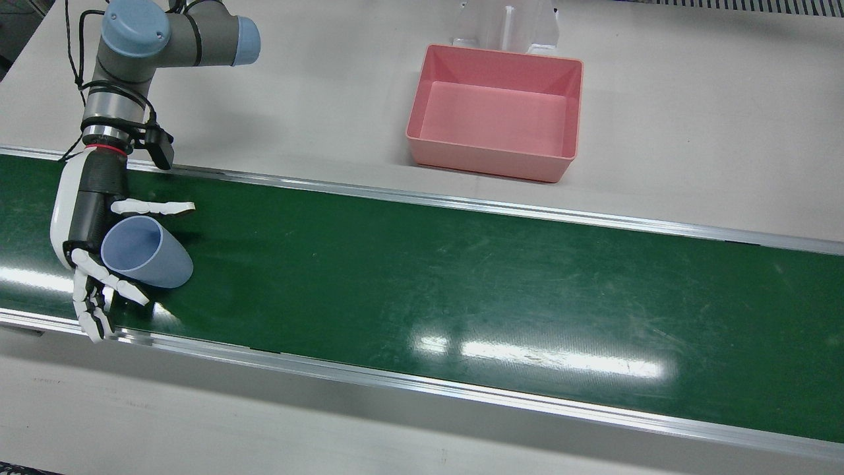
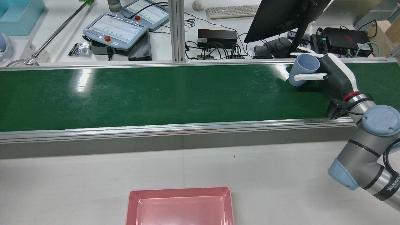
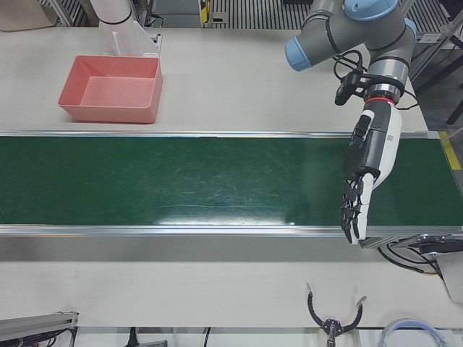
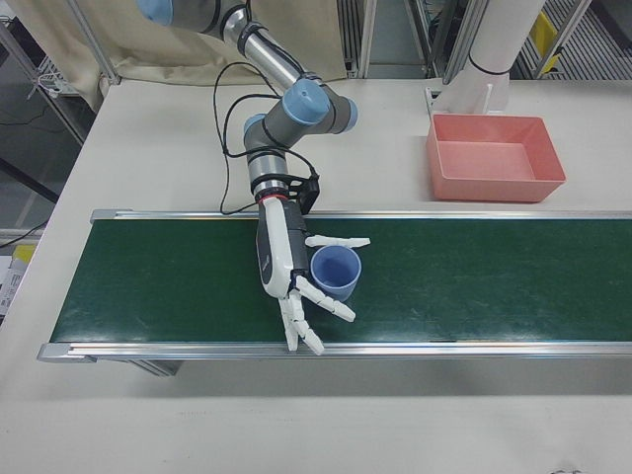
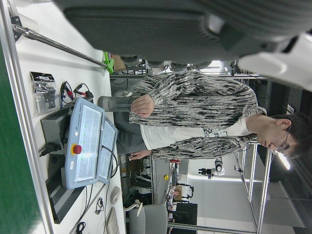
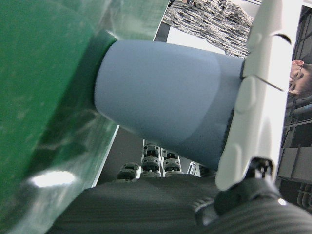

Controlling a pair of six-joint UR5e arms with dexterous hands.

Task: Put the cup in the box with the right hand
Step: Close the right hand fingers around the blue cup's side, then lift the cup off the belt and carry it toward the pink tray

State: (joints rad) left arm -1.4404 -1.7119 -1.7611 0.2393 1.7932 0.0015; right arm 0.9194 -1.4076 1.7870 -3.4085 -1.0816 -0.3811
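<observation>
A light blue cup [image 1: 148, 254] stands upright on the green belt, its open rim up, at my right hand [image 1: 89, 224]. The thumb [image 1: 153, 208] lies along one side of the cup and the straight, spread fingers [image 1: 99, 293] along the other; none curl around it. The rear view shows the cup [image 2: 301, 70] between thumb and fingers of that hand [image 2: 336, 76]. In the right hand view the cup [image 6: 165, 97] fills the picture, base on the belt. The pink box [image 1: 488, 161] sits empty on the white table. My left hand [image 3: 362, 191] hangs open above the belt's other end, holding nothing.
The belt [image 1: 461, 284] runs between two metal rails [image 1: 461, 201]. A white stand [image 1: 508, 26] rises behind the box. Beyond the belt are teach pendants [image 2: 115, 31], a monitor [image 2: 281, 15] and cables. A person [image 5: 195, 122] stands there in the left hand view.
</observation>
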